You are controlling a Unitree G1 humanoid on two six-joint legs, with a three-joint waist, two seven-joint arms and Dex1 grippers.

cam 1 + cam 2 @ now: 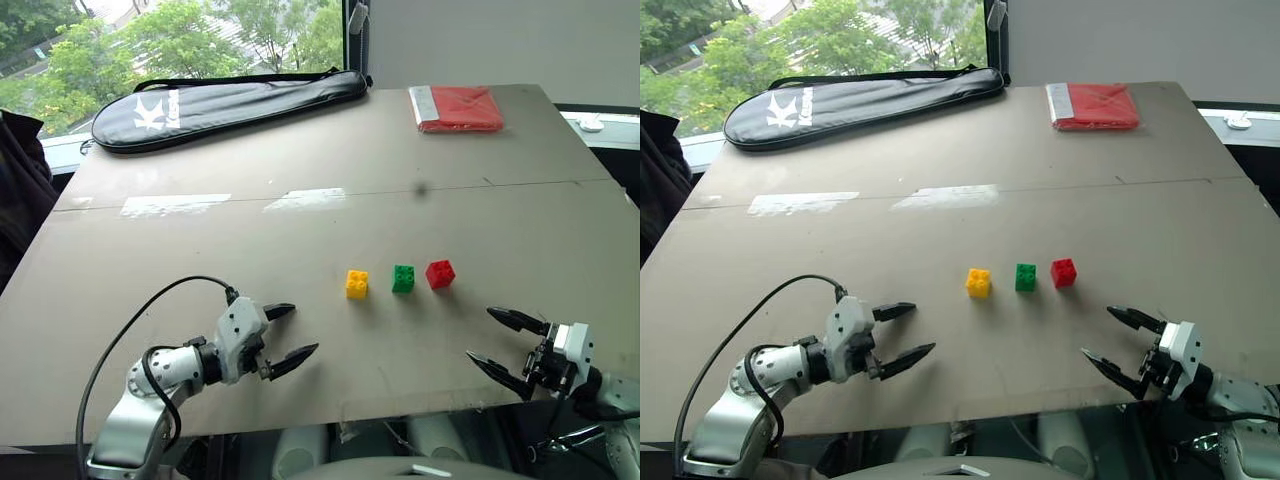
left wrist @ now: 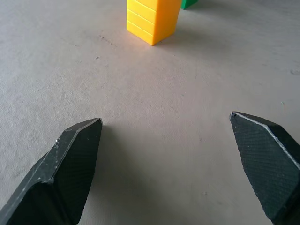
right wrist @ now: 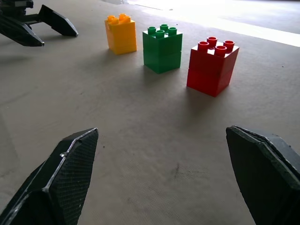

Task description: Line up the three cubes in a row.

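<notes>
Standing mid-tabletop in a row, yellow cube, green cube and red cube have bare room all round. Near the front edge, left pincer and right pincer are spread, empty. Left wrist view crops the green cube.

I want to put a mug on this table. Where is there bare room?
The widest bare stretch lies between the black zipped racket bag and the yellow, green and red studded plastic blocks. The near edge is crowded by the open left gripper and right gripper.
</notes>
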